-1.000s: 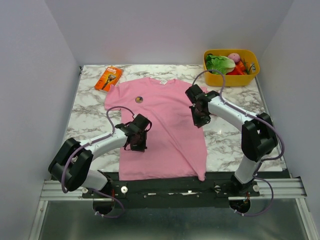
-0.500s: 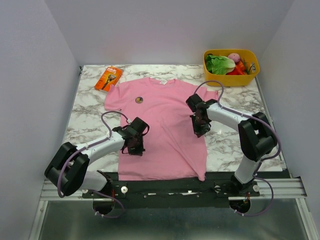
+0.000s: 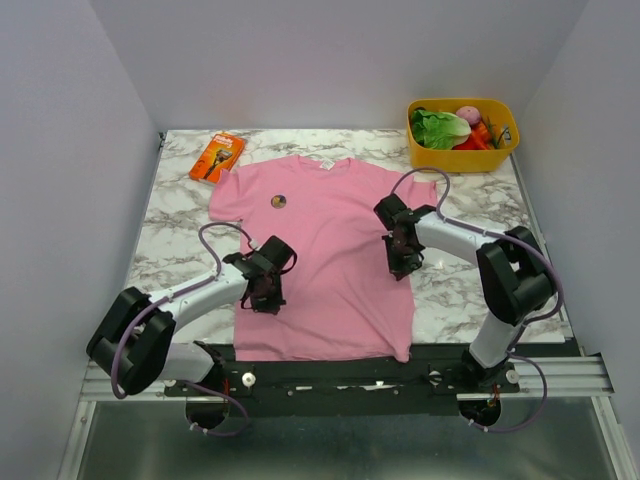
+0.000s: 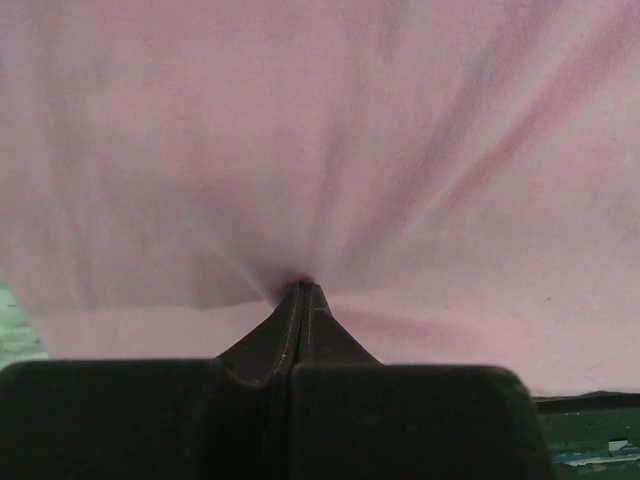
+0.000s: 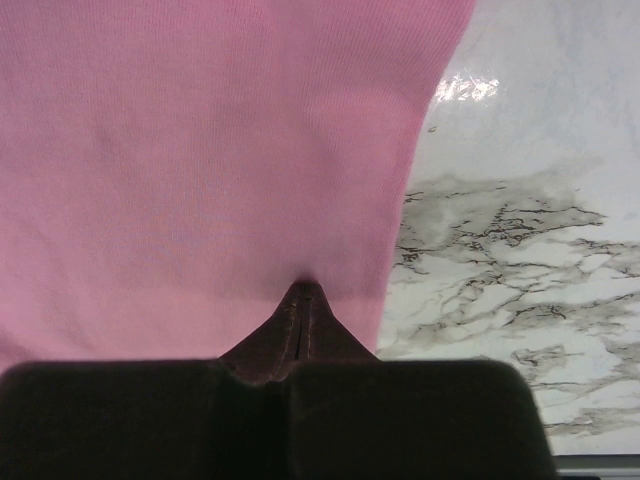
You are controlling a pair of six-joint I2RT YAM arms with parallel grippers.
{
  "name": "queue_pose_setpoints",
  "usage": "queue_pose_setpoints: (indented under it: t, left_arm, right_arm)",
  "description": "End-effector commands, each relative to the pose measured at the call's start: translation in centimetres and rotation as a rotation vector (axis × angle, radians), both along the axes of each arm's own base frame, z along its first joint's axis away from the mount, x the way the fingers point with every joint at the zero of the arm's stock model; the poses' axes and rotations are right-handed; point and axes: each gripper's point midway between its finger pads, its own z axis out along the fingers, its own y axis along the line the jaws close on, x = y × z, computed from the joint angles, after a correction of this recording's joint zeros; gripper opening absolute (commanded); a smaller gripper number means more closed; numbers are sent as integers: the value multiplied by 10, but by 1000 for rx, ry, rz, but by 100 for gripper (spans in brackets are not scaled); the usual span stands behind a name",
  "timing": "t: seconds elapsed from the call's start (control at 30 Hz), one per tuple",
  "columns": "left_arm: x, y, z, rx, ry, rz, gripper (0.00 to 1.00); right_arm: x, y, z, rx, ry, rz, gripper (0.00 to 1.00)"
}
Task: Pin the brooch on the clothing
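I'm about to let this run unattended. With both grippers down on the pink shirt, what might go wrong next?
1. Creases in the T-shirt converge on the shut left gripper; any pull may drag the cloth and shift the brooch.
2. The shut right gripper sits near the shirt's side edge and may slip onto the marble table.

A white-veined marble tabletop [image 3: 180, 235] is enclosed on three sides by plain, evenly lit pale grey walls [image 3: 330, 60].

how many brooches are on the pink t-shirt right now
1. The brooch sits on the pink T-shirt at its chest, left of centre in the top view. None else shows, though some fabric is covered.
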Motion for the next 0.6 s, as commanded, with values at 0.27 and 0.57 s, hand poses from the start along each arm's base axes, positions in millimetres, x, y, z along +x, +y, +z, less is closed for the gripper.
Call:
queue_pose_setpoints:
  t: [0.27, 0.57]
  left_arm:
    - [79, -23, 144, -113, -499, -106, 55]
    - [93, -19, 285, -332, -1001, -75, 99]
  right_arm:
    - [26, 14, 79, 96, -200, 6, 1]
    - [41, 34, 206, 360, -574, 62, 42]
